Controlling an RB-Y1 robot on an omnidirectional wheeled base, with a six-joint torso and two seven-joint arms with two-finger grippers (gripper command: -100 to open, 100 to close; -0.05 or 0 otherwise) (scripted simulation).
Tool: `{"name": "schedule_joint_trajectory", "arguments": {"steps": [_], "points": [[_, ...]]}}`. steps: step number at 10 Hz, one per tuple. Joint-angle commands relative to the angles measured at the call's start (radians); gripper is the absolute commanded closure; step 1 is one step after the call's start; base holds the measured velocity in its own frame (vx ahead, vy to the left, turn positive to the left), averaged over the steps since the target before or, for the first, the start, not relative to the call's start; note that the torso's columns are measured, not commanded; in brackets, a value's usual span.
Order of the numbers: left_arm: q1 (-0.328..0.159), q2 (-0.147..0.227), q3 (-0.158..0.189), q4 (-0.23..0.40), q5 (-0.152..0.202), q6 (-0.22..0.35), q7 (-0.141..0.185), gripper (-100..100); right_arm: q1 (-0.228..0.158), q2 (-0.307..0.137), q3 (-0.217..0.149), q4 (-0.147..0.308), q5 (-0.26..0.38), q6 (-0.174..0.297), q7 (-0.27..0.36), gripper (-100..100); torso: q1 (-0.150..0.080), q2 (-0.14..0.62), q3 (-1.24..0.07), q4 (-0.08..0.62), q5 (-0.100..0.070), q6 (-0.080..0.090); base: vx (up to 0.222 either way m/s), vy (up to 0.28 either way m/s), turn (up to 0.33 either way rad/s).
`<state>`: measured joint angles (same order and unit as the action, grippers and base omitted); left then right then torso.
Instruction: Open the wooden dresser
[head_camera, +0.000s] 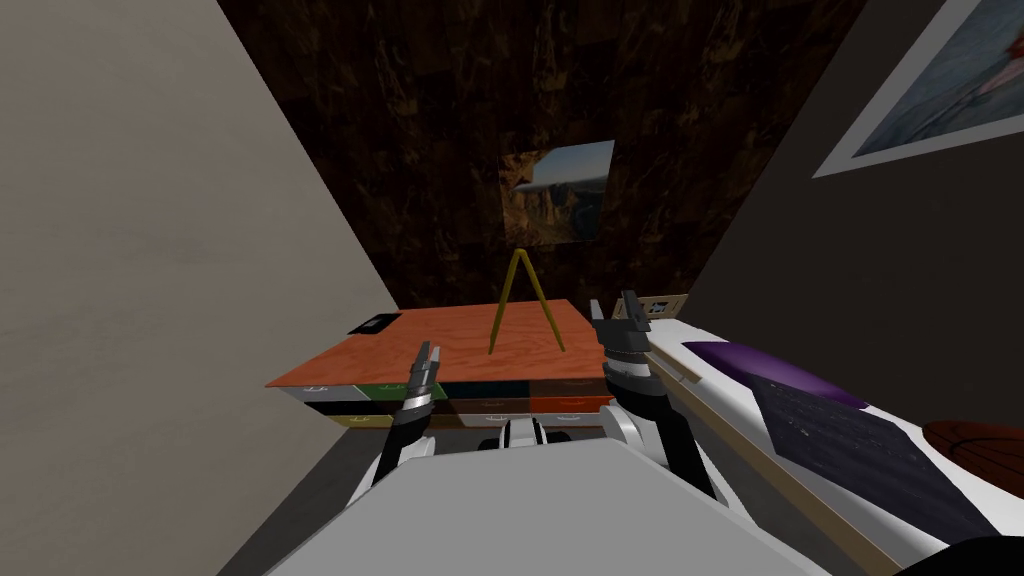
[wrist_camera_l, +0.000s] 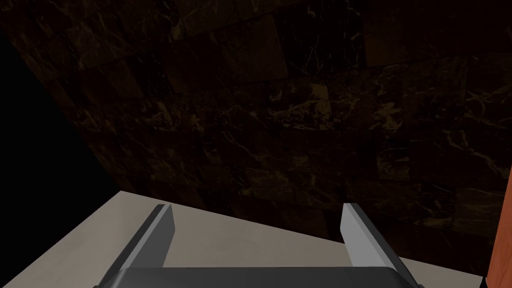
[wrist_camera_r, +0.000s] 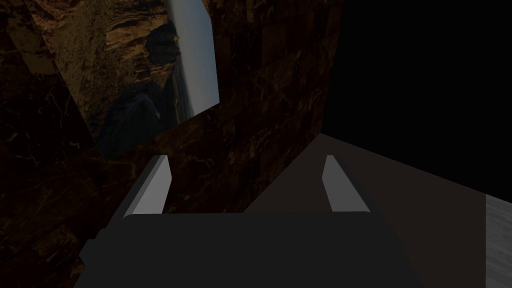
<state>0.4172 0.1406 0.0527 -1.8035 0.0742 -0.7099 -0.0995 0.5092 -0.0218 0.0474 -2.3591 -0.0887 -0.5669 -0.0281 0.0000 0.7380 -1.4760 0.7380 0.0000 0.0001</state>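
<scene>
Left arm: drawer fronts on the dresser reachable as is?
Probably yes. The left gripper, open, hangs at the front edge of the dresser; the drawer fronts lie just below, nothing between. It aims at the wall, so it must drop and tilt.

Dim throughout, softly and evenly lit, source not to be told. Brightest on the orange dresser top (head_camera: 440, 345) just beside the left fingers (wrist_camera_l: 161, 227) and on the beige wall (head_camera: 150, 250) out past them. Pale on the inner faces of the right fingers (wrist_camera_r: 154, 182), darker grey on the outer ones. Nearly lost in gloom ahead of both: dark marbled wall (head_camera: 420, 120), veins faintly glowing. Pure black area (wrist_camera_l: 35, 125) beside the left fingers, second black area (wrist_camera_r: 425, 75) off the right ones. Strongly splayed toward the head view's corners, walls leaning outward.
</scene>
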Motion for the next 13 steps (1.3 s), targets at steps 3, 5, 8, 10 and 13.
{"name": "schedule_joint_trajectory", "arguments": {"steps": [3,5,8,10,13], "points": [[-0.032,0.002,-0.005,0.120,-0.002,-0.047,-0.007,-100,0.000,0.000,0.000,0.000,0.000,0.000,0.000,0,0.000,0.000,0.000,0.000,0.000,0.000,0.002,-0.009,-0.034],[-0.045,0.003,-0.006,0.168,-0.003,-0.066,-0.009,-100,0.000,0.000,0.000,0.000,0.000,0.000,0.000,0,0.000,0.000,0.000,0.000,0.000,0.000,0.002,-0.010,-0.031],[-0.057,0.003,-0.008,0.240,-0.004,-0.085,-0.011,-100,0.000,0.000,0.000,0.000,0.000,0.000,0.000,0,0.000,0.000,0.000,0.000,0.000,0.000,0.002,-0.010,-0.030],[-0.070,0.002,-0.010,0.295,-0.005,-0.103,-0.014,-100,0.000,0.000,0.000,0.000,0.000,0.000,0.000,0,0.000,0.000,0.000,0.000,0.000,0.000,0.001,-0.010,-0.032],[-0.096,0.001,-0.014,0.392,-0.007,-0.141,-0.018,-100,0.000,0.000,0.000,0.000,0.000,0.000,0.000,0,0.000,0.000,0.000,0.000,0.000,0.000,0.002,-0.011,-0.040]]}}
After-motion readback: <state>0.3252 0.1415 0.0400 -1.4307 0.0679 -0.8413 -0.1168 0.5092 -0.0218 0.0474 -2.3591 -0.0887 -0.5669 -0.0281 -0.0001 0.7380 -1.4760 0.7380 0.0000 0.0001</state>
